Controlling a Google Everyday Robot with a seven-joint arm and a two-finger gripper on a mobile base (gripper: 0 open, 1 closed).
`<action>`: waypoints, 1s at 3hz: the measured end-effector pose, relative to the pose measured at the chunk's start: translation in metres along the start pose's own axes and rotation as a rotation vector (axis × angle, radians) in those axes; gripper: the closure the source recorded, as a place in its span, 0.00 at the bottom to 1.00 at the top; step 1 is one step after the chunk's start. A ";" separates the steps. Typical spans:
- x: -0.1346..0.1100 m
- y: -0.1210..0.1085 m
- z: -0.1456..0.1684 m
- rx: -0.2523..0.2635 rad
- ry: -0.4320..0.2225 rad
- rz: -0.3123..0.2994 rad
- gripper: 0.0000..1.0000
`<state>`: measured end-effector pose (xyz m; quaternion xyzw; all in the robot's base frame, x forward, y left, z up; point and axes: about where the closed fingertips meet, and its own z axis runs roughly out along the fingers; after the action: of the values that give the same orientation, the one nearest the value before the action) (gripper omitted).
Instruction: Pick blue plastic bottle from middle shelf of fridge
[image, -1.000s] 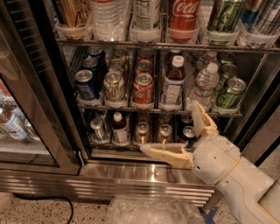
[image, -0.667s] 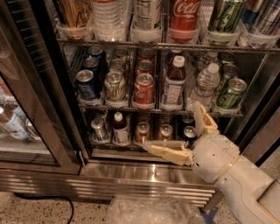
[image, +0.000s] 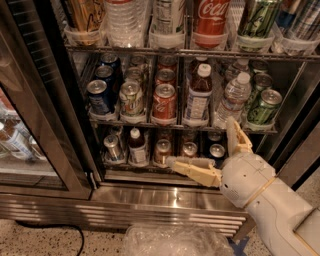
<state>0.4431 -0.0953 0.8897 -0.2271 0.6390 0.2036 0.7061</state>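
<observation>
The fridge (image: 150, 200) stands open in the camera view. Its middle shelf (image: 175, 123) holds rows of cans and small bottles. A small plastic bottle (image: 198, 95) with a white cap, dark contents and a bluish label stands at the front, right of centre. A clear water bottle (image: 231, 102) stands to its right. My gripper (image: 200, 142) is open and empty, below and slightly right of the bluish-label bottle, in front of the lowest rack. One finger (image: 192, 169) points left; the other (image: 237, 136) points up, just under the water bottle.
The dark-framed glass door (image: 45, 115) hangs open at left. The upper rack holds mostly cans, among them a Coca-Cola can (image: 210, 20). A red can (image: 164, 104) stands left of the bluish-label bottle. Crumpled clear plastic (image: 170, 240) and a black cable (image: 65, 229) lie on the floor.
My gripper has shifted slightly to the right and up, still open. The bottles and cans have not moved.
</observation>
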 end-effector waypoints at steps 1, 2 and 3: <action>-0.003 -0.029 -0.014 0.137 0.020 0.007 0.00; 0.007 -0.033 -0.016 0.167 0.064 -0.002 0.00; 0.007 -0.033 -0.016 0.167 0.063 -0.002 0.00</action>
<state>0.4501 -0.1314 0.8839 -0.1745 0.6755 0.1415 0.7023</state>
